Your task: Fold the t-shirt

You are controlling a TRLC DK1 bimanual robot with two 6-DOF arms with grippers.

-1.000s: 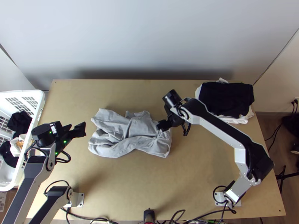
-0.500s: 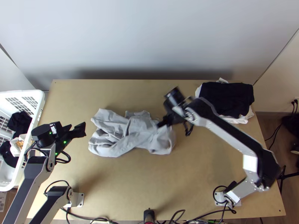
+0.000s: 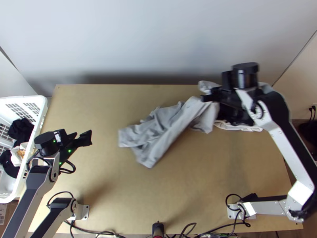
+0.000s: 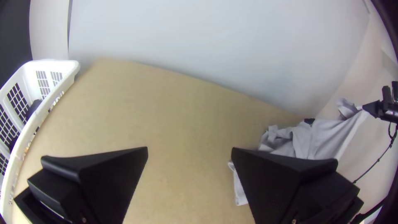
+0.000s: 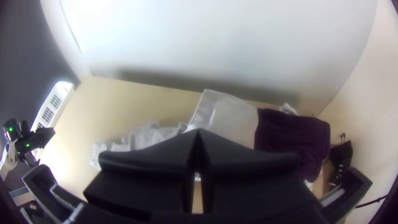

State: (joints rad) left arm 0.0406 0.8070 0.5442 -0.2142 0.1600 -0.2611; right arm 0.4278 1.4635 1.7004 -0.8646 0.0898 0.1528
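Clock places here are read from the middle of the table in the top view, with twelve at the wall side. Nearest, metal base plates sit at seven o'clock [image 3: 84,212] and five o'clock [image 3: 232,211] on the light, fine-grained wooden surface [image 3: 119,190], with thin black cables along the near edge. Toward nine o'clock, the left claw [image 3: 85,139] hangs over bare wood; in the left wrist view its wide, matte black wedge fingers stand well apart, nothing between them. Past it, off that side, is a white plastic lattice basket [image 3: 42,107] with dark and pale cloth inside. The grey t-shirt [image 3: 158,129] lies from the middle toward one o'clock: soft, bunched and rippled at its lower end, drawn into a smoother slanting band at its upper end. There, at one o'clock, the right claw [image 3: 205,97] grips an edge of it, and the left wrist view shows that cloth raised to a taut point. In the right wrist view the black fingers meet, with a smooth pale panel beyond them. At two o'clock, partly behind this arm, lies a flat stack of dark and white cloth [image 3: 226,113]. Farthest, at twelve, stands a plain pale wall [image 3: 158,39].
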